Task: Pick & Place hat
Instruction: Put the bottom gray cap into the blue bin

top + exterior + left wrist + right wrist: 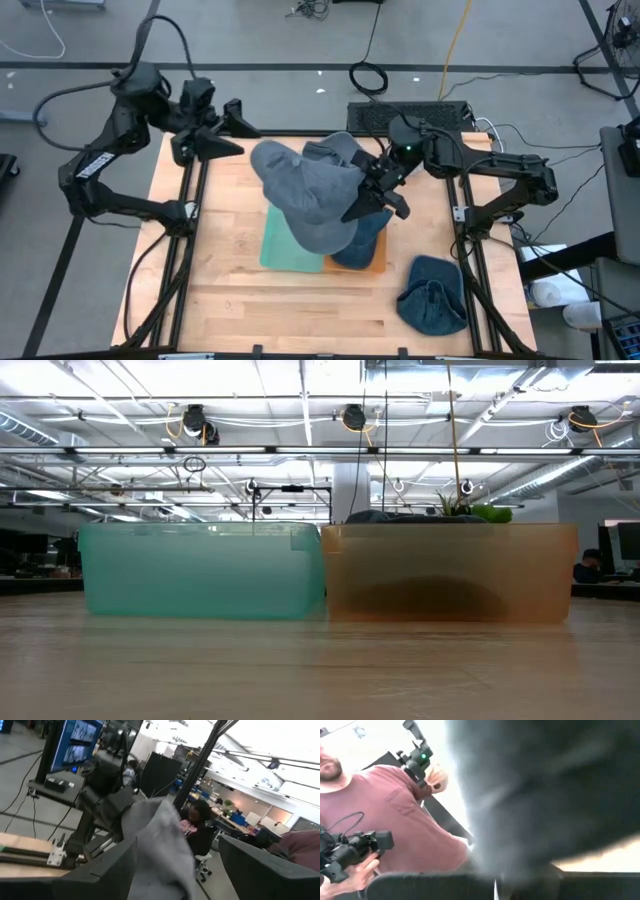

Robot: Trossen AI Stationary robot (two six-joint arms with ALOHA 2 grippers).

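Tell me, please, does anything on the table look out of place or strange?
Yes. One blue hat lies crumpled on the bare table near the right front corner, outside both bins. The right hand holds a grey hat above the green bin and orange bin.

Bare table front-left; grey hat held above both bins.

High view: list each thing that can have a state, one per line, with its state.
grey hat: lifted, hanging over the bins, held by the right gripper.
blue hat: crumpled on the table, untouched.
green bin: on the table, partly covered by the grey hat.
orange bin: beside the green bin, dark cloth inside.
left gripper: moving at the table's far-left edge.
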